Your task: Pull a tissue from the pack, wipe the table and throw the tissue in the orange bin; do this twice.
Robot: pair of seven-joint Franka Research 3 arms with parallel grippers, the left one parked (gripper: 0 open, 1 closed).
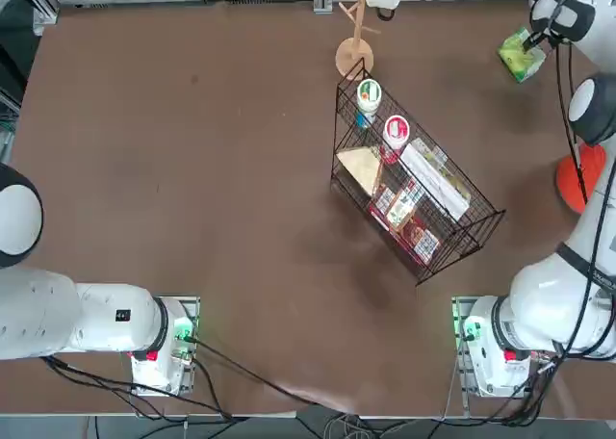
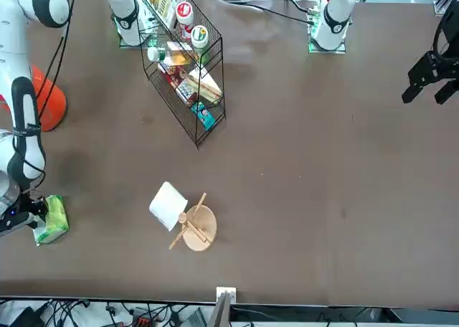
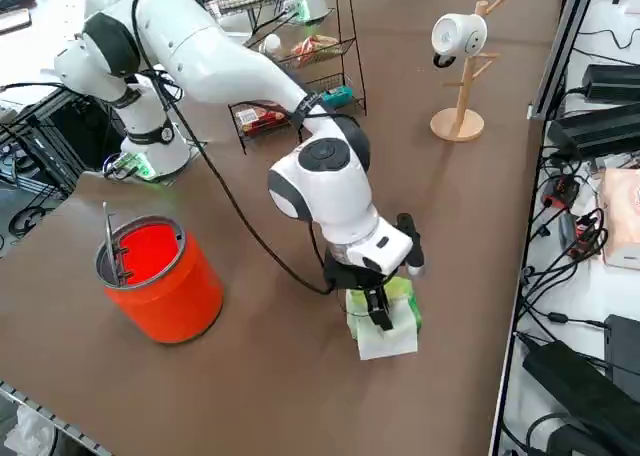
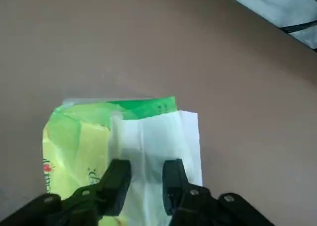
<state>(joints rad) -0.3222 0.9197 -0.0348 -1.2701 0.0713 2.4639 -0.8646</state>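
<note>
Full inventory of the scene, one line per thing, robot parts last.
pack: 1, lime-green and yellow, far right table corner in the top view
tissue: 1, white, sticking out of the pack
orange bin: 1, bright orange, right table edge, apart from the pack
wire basket: 1, black, table middle, holds tubs and boxes
wooden stand: 1, light wood, far edge
mug: 1, white, hanging on the stand
table: 1, dark brown
right hand: 1, black fingers either side of the tissue, a gap showing between them
</note>
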